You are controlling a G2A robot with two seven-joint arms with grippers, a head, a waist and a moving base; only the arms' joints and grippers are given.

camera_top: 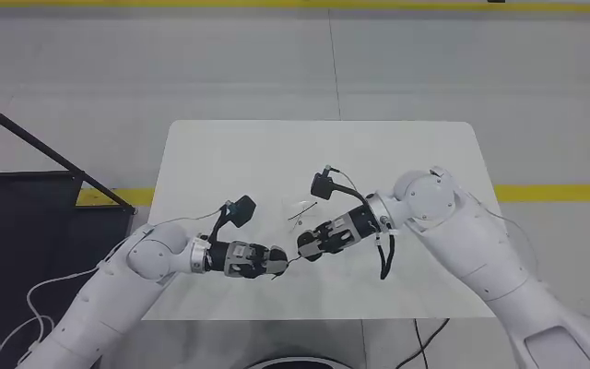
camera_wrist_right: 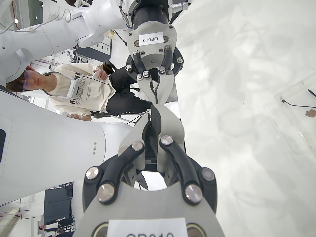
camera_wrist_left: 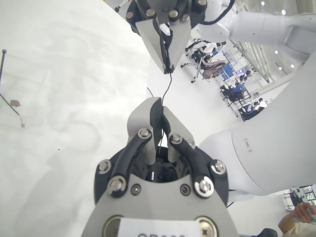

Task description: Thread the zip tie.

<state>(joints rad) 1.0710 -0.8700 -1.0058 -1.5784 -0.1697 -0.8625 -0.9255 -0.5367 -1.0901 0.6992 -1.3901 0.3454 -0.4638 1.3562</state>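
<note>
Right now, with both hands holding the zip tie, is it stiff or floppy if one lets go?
Probably springy rather than limp: the zip tie is very thin and curves gently between the left hand and right hand. It looks light, so a freed end might droop only a little. It could slip, since the right hand pinches it only at its very tip.

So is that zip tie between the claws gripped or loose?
Gripped: the zip tie runs from left gripper to right gripper, both shut on it.
</note>
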